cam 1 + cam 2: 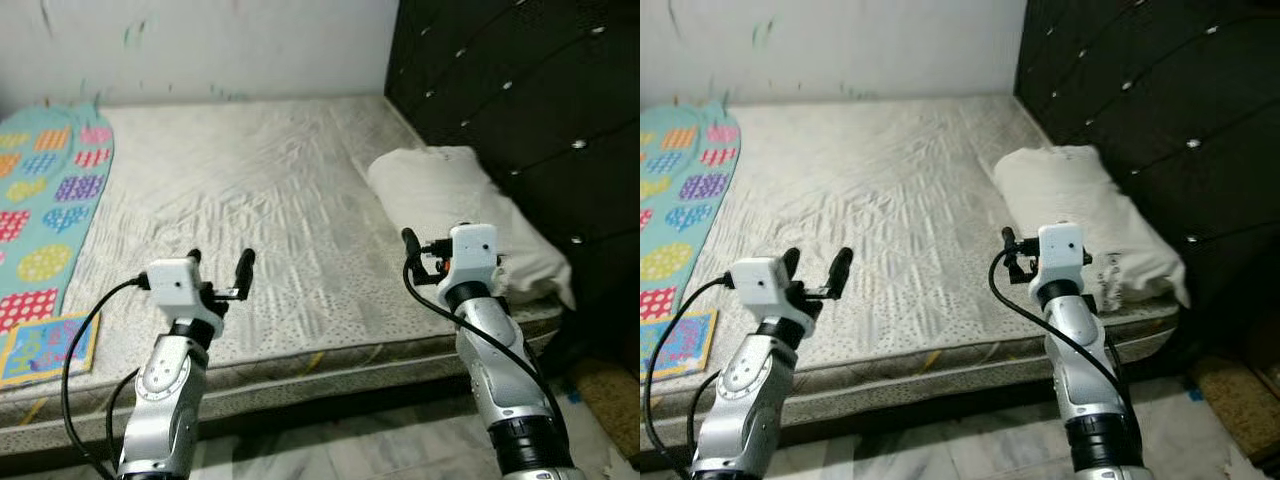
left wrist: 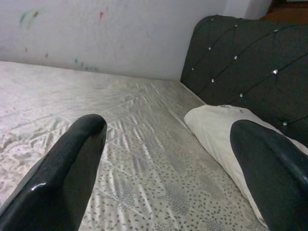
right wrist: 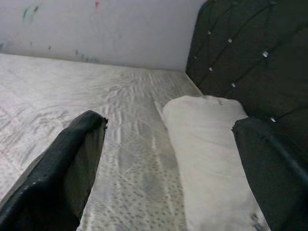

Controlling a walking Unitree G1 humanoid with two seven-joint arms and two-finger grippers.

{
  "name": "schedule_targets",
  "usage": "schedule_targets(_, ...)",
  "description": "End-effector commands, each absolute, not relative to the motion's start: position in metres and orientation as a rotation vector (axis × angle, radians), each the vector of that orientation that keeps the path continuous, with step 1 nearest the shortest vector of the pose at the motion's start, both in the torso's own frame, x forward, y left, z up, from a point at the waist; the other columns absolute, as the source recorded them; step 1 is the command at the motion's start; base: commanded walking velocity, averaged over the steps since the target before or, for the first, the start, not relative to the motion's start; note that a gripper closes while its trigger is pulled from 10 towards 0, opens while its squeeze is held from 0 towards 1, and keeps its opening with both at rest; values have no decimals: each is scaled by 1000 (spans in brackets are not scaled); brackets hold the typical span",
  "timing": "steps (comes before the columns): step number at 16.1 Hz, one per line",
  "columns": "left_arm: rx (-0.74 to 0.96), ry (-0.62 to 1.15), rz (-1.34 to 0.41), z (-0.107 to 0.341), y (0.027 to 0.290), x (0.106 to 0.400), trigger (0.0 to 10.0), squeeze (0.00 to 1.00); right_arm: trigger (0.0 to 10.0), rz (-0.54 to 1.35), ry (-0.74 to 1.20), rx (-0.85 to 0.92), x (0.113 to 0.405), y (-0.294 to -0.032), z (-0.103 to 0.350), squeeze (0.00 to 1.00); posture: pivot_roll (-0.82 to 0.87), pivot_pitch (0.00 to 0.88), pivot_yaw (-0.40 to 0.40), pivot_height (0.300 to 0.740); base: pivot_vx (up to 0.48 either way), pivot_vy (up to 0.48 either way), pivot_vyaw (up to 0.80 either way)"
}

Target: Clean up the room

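Right tool (image 1: 428, 252): you are holding it spread apart, empty.
Left tool (image 1: 220, 270): also spread, empty.
Pillow (image 1: 455, 205): lying just beyond your right tool, running away lengthwise.

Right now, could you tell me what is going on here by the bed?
The robot stands at the edge of a bare mattress with both arms raised over it. The left claw and the right claw are open and hold nothing. A white pillow lies against the dark tufted headboard, just past the right claw. A patterned blanket covers the far left side, with a colourful book at its near end. Nothing has been picked up yet.
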State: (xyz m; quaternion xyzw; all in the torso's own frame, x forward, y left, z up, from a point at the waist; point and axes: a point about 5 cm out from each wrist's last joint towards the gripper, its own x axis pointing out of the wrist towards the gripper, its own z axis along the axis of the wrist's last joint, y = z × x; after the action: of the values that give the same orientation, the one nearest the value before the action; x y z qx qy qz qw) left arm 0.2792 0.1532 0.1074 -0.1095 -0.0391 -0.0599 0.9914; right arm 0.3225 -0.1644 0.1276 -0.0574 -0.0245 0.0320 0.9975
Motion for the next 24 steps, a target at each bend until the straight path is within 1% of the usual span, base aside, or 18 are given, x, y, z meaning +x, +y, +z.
schedule_targets(1,-214,-69,-116,107,151,280,10000,0,10000,56,-50,-123,323,-168,129,0,-59,29,11,740,0,0,0)
schedule_targets(2,-218,-65,-103,107,152,281,10000,0,10000,56,-50,-124,323,-168,129,0,-62,30,13,740,0,0,0)
schedule_targets(5,-218,-95,-156,110,148,278,10000,0,10000,58,-49,-127,322,-168,129,0,-64,31,12,740,0,0,0)
schedule_targets(9,-206,-56,-92,105,152,280,10000,0,10000,61,-48,-131,323,-169,129,0,-63,30,9,740,0,0,0)
schedule_targets(11,-225,-69,-114,106,151,280,10000,0,10000,64,-48,-132,323,-168,129,0,-63,30,9,740,0,0,0)
schedule_targets(24,-223,-69,-118,106,149,281,10000,0,10000,66,-46,-134,323,-168,128,0,-63,28,11,740,0,479,0)
